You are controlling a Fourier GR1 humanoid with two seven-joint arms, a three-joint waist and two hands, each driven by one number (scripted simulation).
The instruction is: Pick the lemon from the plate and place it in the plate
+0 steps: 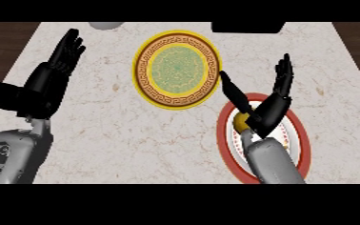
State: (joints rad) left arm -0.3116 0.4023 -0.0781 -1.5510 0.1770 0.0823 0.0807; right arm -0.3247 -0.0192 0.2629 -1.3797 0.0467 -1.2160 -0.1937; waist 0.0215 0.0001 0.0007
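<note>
The lemon (241, 120) sits on the red-rimmed plate (226, 124), showing only as a small yellow patch just beneath the base of the right hand (271, 106), beside the base of the thumb and away from the fingers (283, 76), which stand straight and spread wide, holding nothing. The thumb and the fingers both rise on the same side of the fruit, so the lemon lies outside the open fork of the hand rather than at the fingertips (whether the palm already touches it cannot be told, since the hand covers most of it). As a judgement, the lemon should be light and fairly stiff, with a waxy rind that can slip, and being rounded it may roll on the plate's smooth face if nudged from one side only; the sensible hold is across its middle, thumb against one flank and fingers against the opposite one, closing evenly. The yellow patterned plate (176, 69), the likely goal, lies beyond the thumb tip and away from the fingers, apart from the red-rimmed one on the marble worktop (105, 124). The left hand (60, 69) rests open at the left edge of the worktop, fingers up, well apart from both plates.
</note>
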